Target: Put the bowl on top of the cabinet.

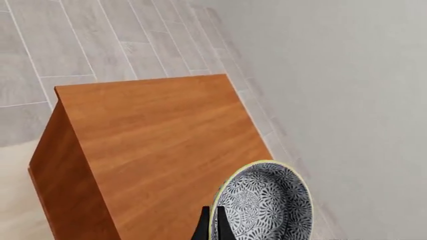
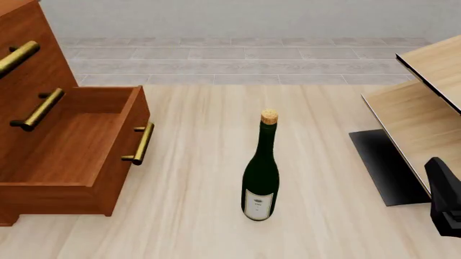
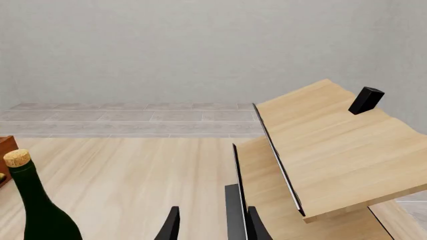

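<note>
In the left wrist view the bowl (image 1: 267,205), white with a blue-grey pattern, is tilted so its inside faces the camera. My left gripper (image 1: 213,229) is shut on its rim, one dark finger on each side. The bowl hangs over the flat reddish-brown top of the cabinet (image 1: 160,140), near one edge; whether it touches the wood I cannot tell. The front view shows the cabinet (image 2: 43,81) at the left with brass handles and its lower drawer (image 2: 108,162) pulled out. The bowl and left gripper are outside that view. My right gripper (image 3: 213,227) is open and holds nothing.
A dark green corked wine bottle (image 2: 260,172) stands upright mid-table. Pale wooden shelving with black edging (image 2: 418,102) fills the right side, with my right arm (image 2: 445,199) just before it. A small black block (image 3: 365,100) sits on its top. A grey wall (image 1: 347,100) lies beyond the cabinet.
</note>
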`<state>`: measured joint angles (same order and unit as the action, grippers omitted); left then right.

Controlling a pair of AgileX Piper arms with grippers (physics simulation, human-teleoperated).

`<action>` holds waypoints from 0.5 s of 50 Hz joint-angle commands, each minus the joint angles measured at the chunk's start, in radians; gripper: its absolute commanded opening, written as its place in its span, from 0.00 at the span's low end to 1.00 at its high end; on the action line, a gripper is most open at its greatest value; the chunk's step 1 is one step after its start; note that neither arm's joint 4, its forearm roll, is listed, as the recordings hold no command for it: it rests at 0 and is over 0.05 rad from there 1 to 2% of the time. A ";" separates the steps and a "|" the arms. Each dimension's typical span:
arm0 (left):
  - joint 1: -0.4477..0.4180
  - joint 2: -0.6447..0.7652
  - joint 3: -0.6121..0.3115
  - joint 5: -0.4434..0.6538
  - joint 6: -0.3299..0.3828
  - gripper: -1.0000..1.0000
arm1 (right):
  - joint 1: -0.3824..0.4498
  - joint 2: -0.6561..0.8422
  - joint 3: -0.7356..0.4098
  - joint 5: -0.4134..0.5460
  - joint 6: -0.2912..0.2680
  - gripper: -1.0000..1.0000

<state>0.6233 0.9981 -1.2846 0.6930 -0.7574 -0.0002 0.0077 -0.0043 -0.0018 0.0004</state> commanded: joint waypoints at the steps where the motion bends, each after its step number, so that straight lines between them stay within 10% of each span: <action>1: 0.005 0.018 0.005 -0.019 0.006 0.00 | 0.000 0.000 0.000 0.000 0.000 1.00; 25: 0.033 0.063 0.045 -0.064 0.020 0.00 | 0.000 0.000 0.000 0.000 0.000 1.00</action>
<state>0.6442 1.0468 -1.2556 0.6513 -0.7496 -0.0002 0.0077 -0.0043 -0.0019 0.0004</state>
